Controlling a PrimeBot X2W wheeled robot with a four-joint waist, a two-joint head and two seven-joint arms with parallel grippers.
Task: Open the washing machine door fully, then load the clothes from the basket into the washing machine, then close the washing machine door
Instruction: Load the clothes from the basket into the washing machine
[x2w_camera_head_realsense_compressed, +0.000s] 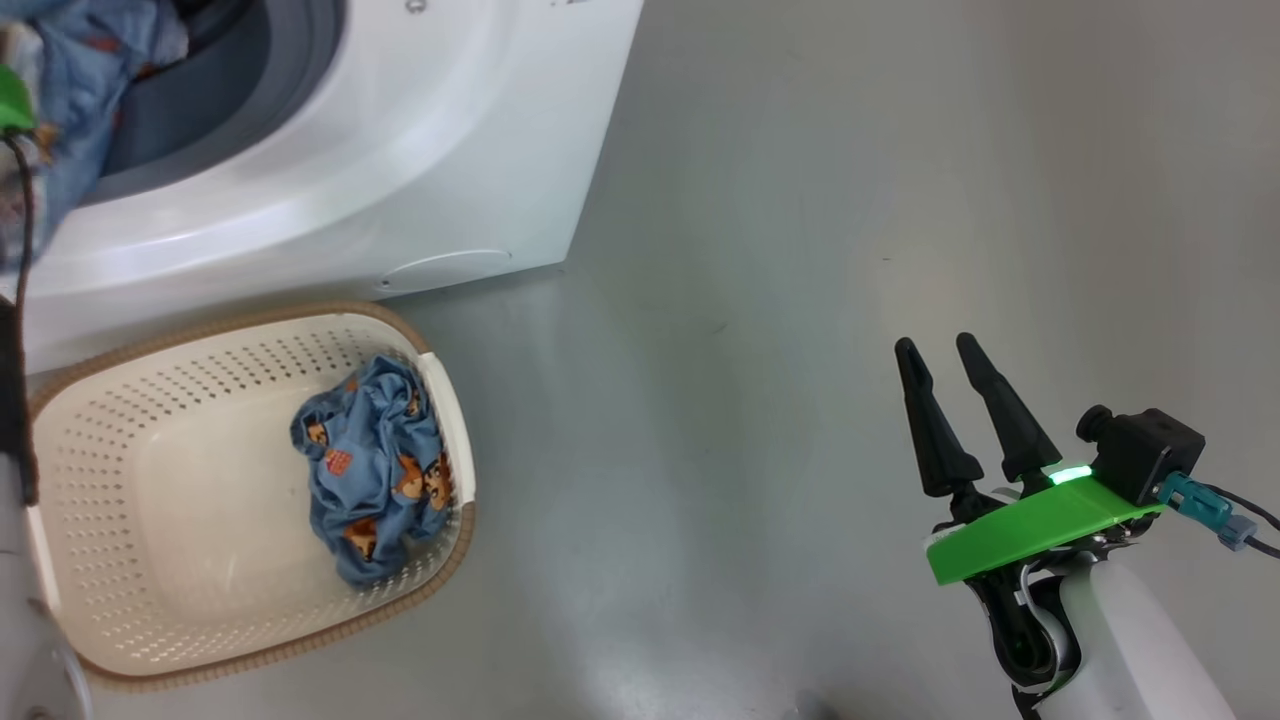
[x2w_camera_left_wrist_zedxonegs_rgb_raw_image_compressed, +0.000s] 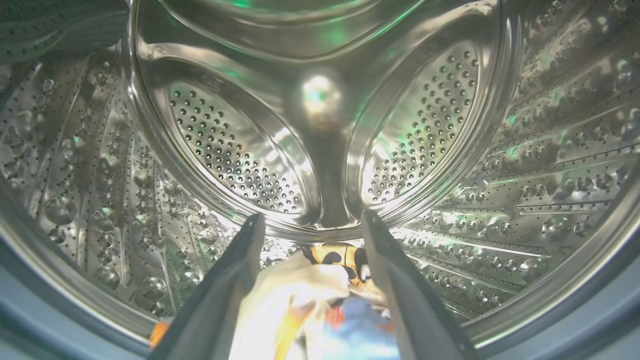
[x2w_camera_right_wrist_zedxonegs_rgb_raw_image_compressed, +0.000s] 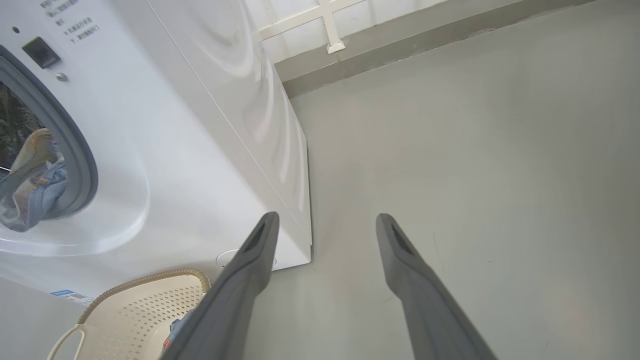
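In the basket, on the floor just in front of the washing machine, lay one crumpled blue garment with orange-brown bear prints, bunched against the wall on the robot's right. At the mouth of the perforated steel drum, a cream, orange and blue bundle sat between the fingers of the left gripper, which stood spread apart. The right gripper hung over bare floor, well apart from the basket, fingers released and empty.
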